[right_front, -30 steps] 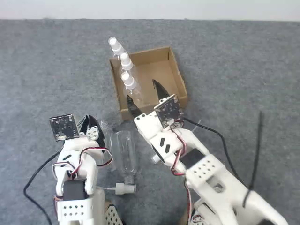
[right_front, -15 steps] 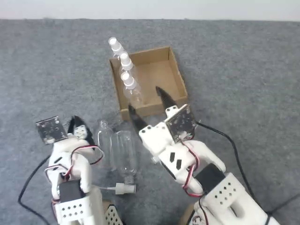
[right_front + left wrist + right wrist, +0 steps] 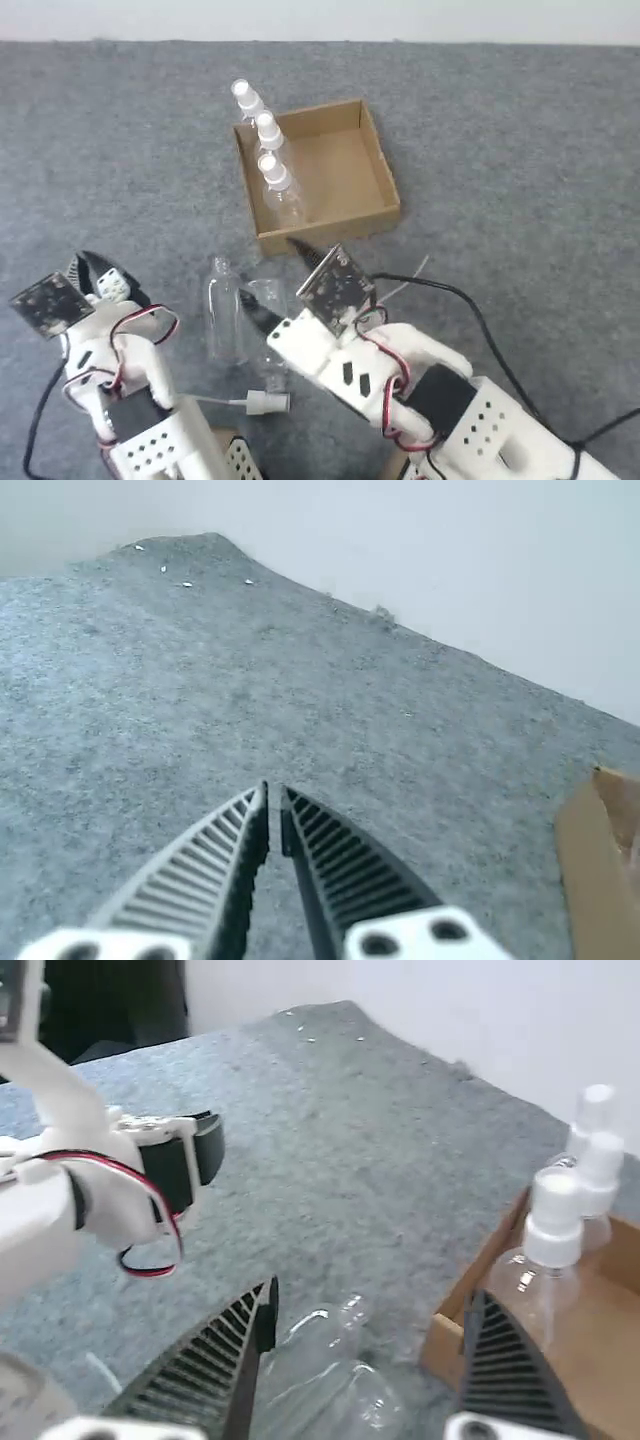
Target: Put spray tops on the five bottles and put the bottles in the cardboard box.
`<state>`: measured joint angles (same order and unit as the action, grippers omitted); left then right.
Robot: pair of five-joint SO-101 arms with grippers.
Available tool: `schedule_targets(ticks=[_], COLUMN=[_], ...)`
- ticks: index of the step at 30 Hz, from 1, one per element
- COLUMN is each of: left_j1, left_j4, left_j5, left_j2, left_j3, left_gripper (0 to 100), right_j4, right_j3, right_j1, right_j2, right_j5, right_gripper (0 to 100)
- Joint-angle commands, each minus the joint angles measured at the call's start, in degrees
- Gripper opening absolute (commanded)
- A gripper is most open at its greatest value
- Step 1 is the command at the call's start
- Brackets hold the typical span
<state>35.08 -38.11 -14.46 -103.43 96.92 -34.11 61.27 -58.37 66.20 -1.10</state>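
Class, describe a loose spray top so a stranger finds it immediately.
From the cardboard box on the grey carpet, move toward the arms past two capless bottles lying flat. One spray top lies just beyond them: white, trailing a thin tube, on no bottle.

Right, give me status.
Left gripper shut, empty. Right gripper open over two uncapped bottles on the carpet. Three capped bottles stand in the cardboard box. Two spray tops lie loose near them.

Inside the cardboard box (image 3: pixel 330 230), the right half lies free; three capped bottles (image 3: pixel 275 185) crowd its left wall. Two uncapped bottles (image 3: pixel 226 320) lie just near of the box, the wide-spread right pincer (image 3: pixel 278 282) over the right one. Far-right carpet (image 3: pixel 520 150) is open.
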Motion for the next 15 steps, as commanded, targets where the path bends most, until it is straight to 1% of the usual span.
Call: schedule_targets(ticks=[1,9,13,15], left_j1=[0.6,0.6,0.6,0.6], left_j4=[2.3,2.3,2.3,2.3], left_j5=[0.4,0.4,0.4,0.5], left_j2=[-0.8,-0.8,-0.8,-0.8], left_j3=[-3.4,-3.4,-3.3,-3.0], left_gripper=[1,1,1,1], right_j4=[0.2,0.0,-0.3,-2.4], right_j3=[-4.0,-11.9,-15.9,-18.3], right_j1=[-2.6,-3.4,-3.1,-3.1], right_j2=[-3.3,-26.2,-34.6,-37.8], right_j5=[-0.1,-0.6,-4.7,-6.4], right_gripper=[18.8,18.8,18.8,18.8])
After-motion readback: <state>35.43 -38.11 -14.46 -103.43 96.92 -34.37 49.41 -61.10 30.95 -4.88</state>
